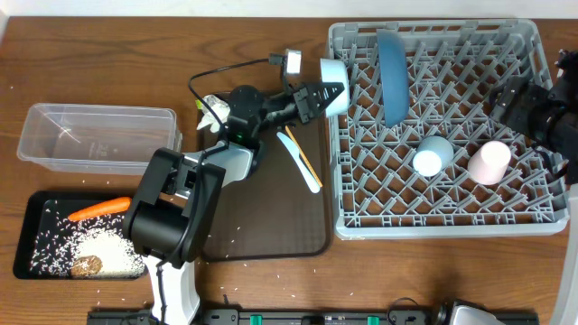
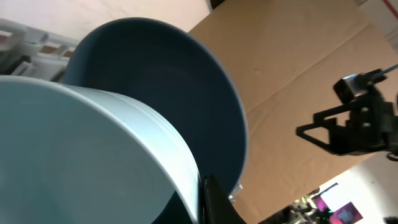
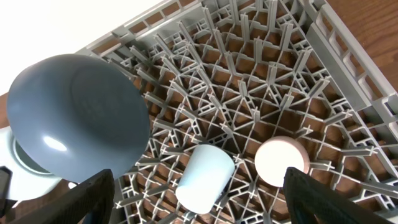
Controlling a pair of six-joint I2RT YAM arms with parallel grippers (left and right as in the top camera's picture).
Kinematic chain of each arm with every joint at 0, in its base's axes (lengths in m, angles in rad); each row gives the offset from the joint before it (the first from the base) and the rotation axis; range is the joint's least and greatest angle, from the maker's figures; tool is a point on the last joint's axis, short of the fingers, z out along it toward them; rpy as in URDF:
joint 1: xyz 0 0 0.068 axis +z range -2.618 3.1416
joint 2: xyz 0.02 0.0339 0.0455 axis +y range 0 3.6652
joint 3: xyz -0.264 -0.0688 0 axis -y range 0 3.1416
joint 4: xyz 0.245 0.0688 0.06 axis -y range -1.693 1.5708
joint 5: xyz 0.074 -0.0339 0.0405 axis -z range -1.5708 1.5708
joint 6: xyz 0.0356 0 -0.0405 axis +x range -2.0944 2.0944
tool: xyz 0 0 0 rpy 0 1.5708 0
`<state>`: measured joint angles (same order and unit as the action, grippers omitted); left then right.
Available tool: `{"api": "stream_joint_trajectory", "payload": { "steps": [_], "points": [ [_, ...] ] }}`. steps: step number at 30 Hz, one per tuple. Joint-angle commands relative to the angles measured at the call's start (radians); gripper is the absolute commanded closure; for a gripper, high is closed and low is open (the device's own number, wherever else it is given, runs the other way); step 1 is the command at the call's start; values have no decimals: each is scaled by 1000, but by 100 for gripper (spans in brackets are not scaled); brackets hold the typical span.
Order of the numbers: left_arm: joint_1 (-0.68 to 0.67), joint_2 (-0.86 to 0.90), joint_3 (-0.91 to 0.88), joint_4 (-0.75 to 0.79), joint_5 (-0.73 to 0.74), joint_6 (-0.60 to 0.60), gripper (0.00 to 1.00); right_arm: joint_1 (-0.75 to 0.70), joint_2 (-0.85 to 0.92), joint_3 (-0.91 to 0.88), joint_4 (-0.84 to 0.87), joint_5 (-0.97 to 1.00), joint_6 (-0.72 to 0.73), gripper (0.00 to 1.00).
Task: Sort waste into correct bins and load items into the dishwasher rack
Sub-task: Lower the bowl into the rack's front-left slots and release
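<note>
- Overhead view: the left pincer (image 1: 332, 92) is clamped on the rim of the light blue round bowl (image 1: 332, 70). The bowl is tipped on its side at the far-left wall of the large light-grey plastic dishwasher rack (image 1: 433, 226).
- Left wrist view: the bowl's pale wall fills the left of the picture, with a dark finger (image 2: 214, 202) at its rim. The dark-blue round plate (image 2: 180, 93) stands just behind it.
- The plate stands on edge among the pegs, just right of the bowl. I cannot tell whether the two touch.
- The right pincer (image 1: 508, 97) hangs over the rack's far-right part, fingers wide apart with nothing between them.
- Bare lattice lies between the plate and the right pincer, and along the rack's near rows.
- A light blue cup (image 1: 433, 155) and a pale pink cup (image 1: 489, 162) sit near each other, apart, right of the rack's middle.
- On the dark brown serving tray (image 1: 271, 226), left of the rack, a light blue flat utensil (image 1: 302, 167) and a thin wooden chopstick (image 1: 302, 155) lie side by side.
- At the far left of the tabletop (image 1: 108, 54) sits a clear rectangular plastic tub (image 1: 95, 140).
- Nearer is a shallow black rectangular tray (image 1: 27, 244) holding an orange carrot (image 1: 99, 208), white rice grains (image 1: 108, 244) and a small brown food lump (image 1: 87, 265).
</note>
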<state>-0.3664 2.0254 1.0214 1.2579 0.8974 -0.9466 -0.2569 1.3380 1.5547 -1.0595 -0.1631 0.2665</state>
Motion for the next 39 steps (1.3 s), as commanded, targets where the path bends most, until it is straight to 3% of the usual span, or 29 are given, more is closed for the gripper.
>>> {"api": "stream_joint_trajectory", "payload": {
  "steps": [1, 17, 25, 39],
  "points": [
    [-5, -3, 28, 2, -35, 113, 94, -5, 6, 2, -11, 3, -13, 17],
    [-85, -3, 31, -31, -65, 240, 94, -5, 31, 2, -36, 6, -13, 17],
    [-84, -3, 31, -44, -178, 240, 94, -5, 31, 2, -38, 6, -13, 17],
    [-127, 14, 31, -56, -177, 245, 94, -5, 31, 2, -52, 6, -13, 17]
  ]
}}
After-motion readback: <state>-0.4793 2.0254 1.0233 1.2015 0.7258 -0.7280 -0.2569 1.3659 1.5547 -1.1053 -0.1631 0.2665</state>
